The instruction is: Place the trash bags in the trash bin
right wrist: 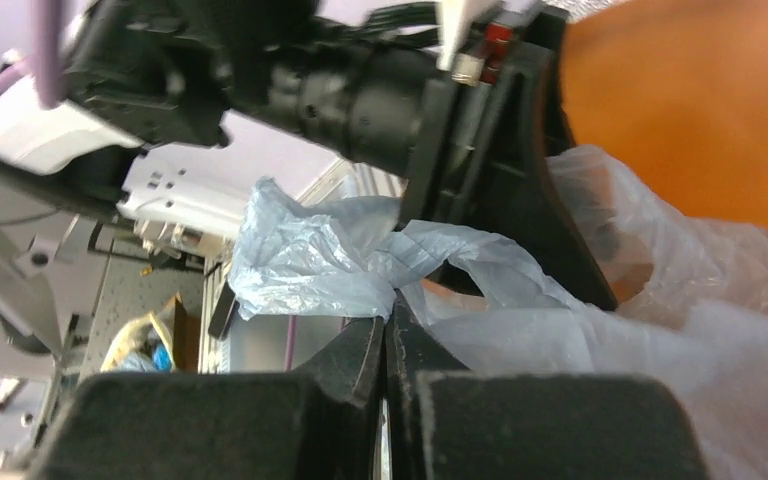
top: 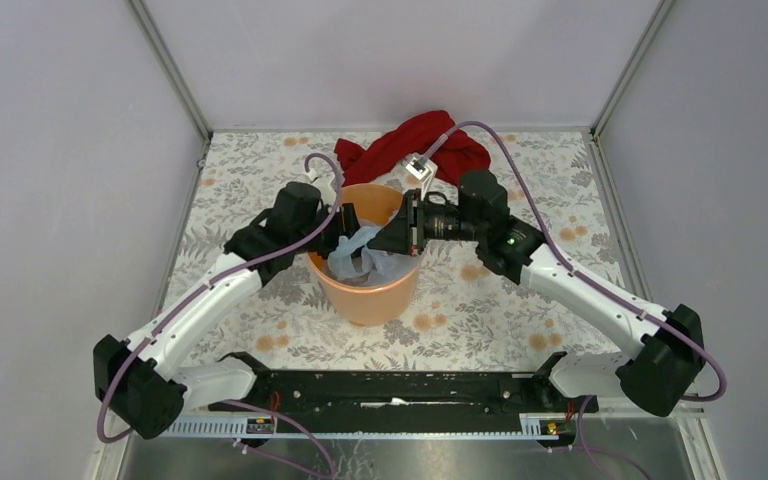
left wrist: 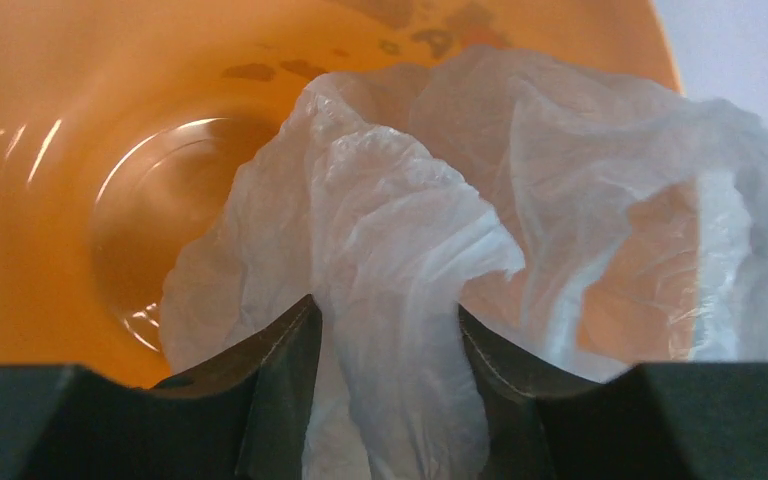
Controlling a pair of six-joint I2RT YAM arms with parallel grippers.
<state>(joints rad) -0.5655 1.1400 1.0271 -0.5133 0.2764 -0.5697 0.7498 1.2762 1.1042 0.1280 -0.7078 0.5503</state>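
The orange trash bin (top: 375, 295) stands at the table's middle. A pale blue trash bag (top: 358, 258) lies crumpled in its mouth. My left gripper (top: 348, 232) reaches in over the left rim. In the left wrist view the left gripper (left wrist: 385, 330) has its jaws apart, with a bunch of the bag (left wrist: 400, 220) lying between them above the bin's inside (left wrist: 60, 200). My right gripper (top: 388, 240) comes in from the right. In the right wrist view the right gripper (right wrist: 388, 310) is shut, pinching a fold of the bag (right wrist: 310, 260) beside the bin wall (right wrist: 680, 110).
A red cloth (top: 415, 140) lies behind the bin at the back of the floral table cover (top: 520, 300). Grey walls close in the left, right and back sides. The two wrists nearly meet over the bin's mouth.
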